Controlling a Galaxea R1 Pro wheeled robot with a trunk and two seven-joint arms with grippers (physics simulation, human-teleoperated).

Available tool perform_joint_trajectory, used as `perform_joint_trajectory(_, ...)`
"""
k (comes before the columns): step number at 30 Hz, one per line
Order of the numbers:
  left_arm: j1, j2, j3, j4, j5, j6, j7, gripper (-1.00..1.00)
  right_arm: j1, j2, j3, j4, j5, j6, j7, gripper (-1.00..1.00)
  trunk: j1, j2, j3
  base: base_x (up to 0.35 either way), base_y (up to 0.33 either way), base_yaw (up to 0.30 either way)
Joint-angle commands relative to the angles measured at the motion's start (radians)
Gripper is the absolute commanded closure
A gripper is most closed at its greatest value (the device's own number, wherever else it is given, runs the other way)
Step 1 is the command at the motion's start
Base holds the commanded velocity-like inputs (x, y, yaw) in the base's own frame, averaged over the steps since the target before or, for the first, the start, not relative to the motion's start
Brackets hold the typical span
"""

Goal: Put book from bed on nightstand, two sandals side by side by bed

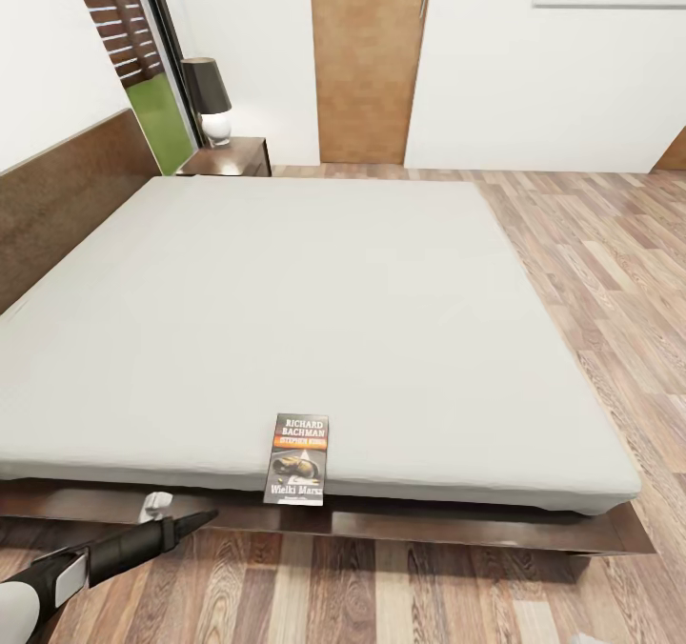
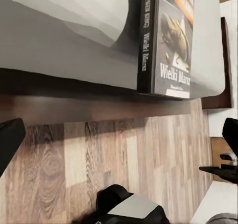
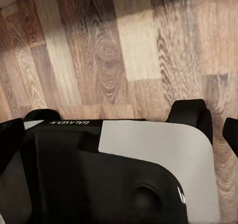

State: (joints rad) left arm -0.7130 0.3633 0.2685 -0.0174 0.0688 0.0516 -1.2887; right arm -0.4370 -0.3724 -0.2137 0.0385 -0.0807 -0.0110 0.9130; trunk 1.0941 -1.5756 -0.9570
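Left gripper (image 1: pixel 195 520) low over wood floor (image 1: pixel 400 596) beside bed (image 1: pixel 314 311) frame, jaw spread unclear; book (image 1: pixel 297 458) just right of it and higher, on mattress near edge, overhanging slightly; right gripper state cannot tell.

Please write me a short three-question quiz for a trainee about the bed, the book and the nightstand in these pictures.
1. True or false: the book lies at the mattress edge nearest the robot.
2. What stands on the nightstand: A) a lamp, B) a vase, C) a clock?
3. Which arm reaches toward the bed frame in the head view?

Key: 1 true; 2 A; 3 the left arm.
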Motion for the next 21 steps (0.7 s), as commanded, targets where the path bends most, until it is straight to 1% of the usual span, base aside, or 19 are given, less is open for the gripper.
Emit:
perform_joint_trajectory(1,0.000,0.000,-0.005,0.001,0.007,0.006,-0.019,-1.00,-0.002,0.000,0.004,-0.022,-0.008,0.033,0.005,-1.00,0.000,0.000,-0.001,0.000,0.000,0.000)
perform_joint_trajectory(2,0.000,0.000,-0.005,0.001,0.008,0.006,-0.024,-1.00,-0.002,0.000,0.004,-0.037,-0.008,0.047,0.005,-1.00,0.000,0.000,-0.001,0.000,0.000,0.000)
perform_joint_trajectory(3,-0.001,0.000,-0.006,0.000,0.008,0.006,-0.035,-1.00,-0.002,0.001,0.005,-0.086,-0.008,0.079,0.006,-1.00,0.000,0.000,-0.001,0.000,0.000,0.000)
perform_joint_trajectory(4,-0.001,0.000,-0.006,0.000,0.008,0.006,-0.037,-1.00,-0.002,0.002,0.005,-0.102,-0.008,0.088,0.006,-1.00,0.000,0.000,-0.001,0.000,0.000,0.000)
perform_joint_trajectory(5,-0.001,0.000,-0.006,0.000,0.008,0.006,-0.041,-1.00,-0.002,0.010,0.006,-0.133,-0.008,0.108,0.007,-1.00,0.000,0.000,-0.001,0.000,0.000,0.000)
perform_joint_trajectory(6,0.000,0.000,-0.006,0.000,0.008,0.007,-0.043,-1.00,-0.002,0.028,0.007,-0.160,-0.008,0.132,0.006,-1.00,0.000,0.000,-0.001,0.000,0.000,0.000)
perform_joint_trajectory(7,0.000,0.000,-0.006,0.000,0.008,0.007,-0.045,-1.00,-0.003,0.073,0.007,-0.196,-0.007,0.177,0.003,-1.00,0.000,0.000,-0.001,0.000,0.000,0.000)
perform_joint_trajectory(8,0.000,0.000,-0.006,0.000,0.008,0.007,-0.045,-1.00,-0.003,0.092,0.008,-0.209,-0.007,0.194,0.003,-1.00,0.000,0.000,-0.001,0.000,0.000,0.000)
perform_joint_trajectory(9,0.000,0.000,-0.006,0.000,0.008,0.007,-0.045,-1.00,-0.003,0.135,0.008,-0.235,-0.005,0.226,0.002,-1.00,0.000,0.000,-0.001,0.000,0.000,0.000)
perform_joint_trajectory(10,0.000,0.000,-0.006,0.000,0.008,0.007,-0.046,-1.00,-0.003,0.158,0.008,-0.250,-0.004,0.241,0.001,-1.00,0.000,0.000,-0.001,0.000,0.000,0.000)
perform_joint_trajectory(11,0.000,0.000,-0.006,0.001,0.008,0.007,-0.046,-1.00,-0.003,0.204,0.008,-0.281,-0.003,0.266,0.001,-1.00,0.000,0.000,-0.001,0.000,0.000,0.000)
perform_joint_trajectory(12,0.000,0.000,-0.006,0.001,0.008,0.007,-0.047,-1.00,-0.003,0.227,0.008,-0.298,-0.002,0.276,0.000,-1.00,0.000,0.000,-0.001,0.000,0.000,0.000)
perform_joint_trajectory(13,0.000,0.000,-0.005,0.000,0.008,0.008,-0.048,-1.00,-0.003,0.267,0.008,-0.331,-0.001,0.290,-0.001,-1.00,0.000,0.000,-0.001,0.000,0.000,0.000)
perform_joint_trajectory(14,0.000,0.000,-0.005,0.000,0.008,0.009,-0.048,-1.00,-0.003,0.301,0.008,-0.364,-0.001,0.299,-0.001,-1.00,0.000,0.000,-0.001,0.000,0.000,0.000)
perform_joint_trajectory(15,0.000,0.000,-0.005,0.000,0.009,0.009,-0.048,-1.00,-0.003,0.325,0.008,-0.394,-0.001,0.305,-0.001,-1.00,0.000,0.000,-0.001,0.000,0.000,0.000)
perform_joint_trajectory(17,0.000,0.000,-0.005,0.000,0.009,0.010,-0.049,-1.00,-0.003,0.345,0.008,-0.428,-0.003,0.311,-0.002,-1.00,0.000,0.000,-0.001,0.000,0.000,0.000)
perform_joint_trajectory(19,-0.001,0.001,-0.004,0.000,0.009,0.011,-0.049,-1.00,-0.004,0.358,0.008,-0.452,-0.005,0.317,-0.001,-1.00,0.000,0.000,-0.001,0.000,0.000,0.000)
perform_joint_trajectory(21,0.000,0.001,-0.004,0.000,0.009,0.011,-0.050,-1.00,-0.004,0.363,0.008,-0.461,-0.007,0.337,-0.001,-1.00,0.000,0.000,-0.001,0.000,0.000,0.000)
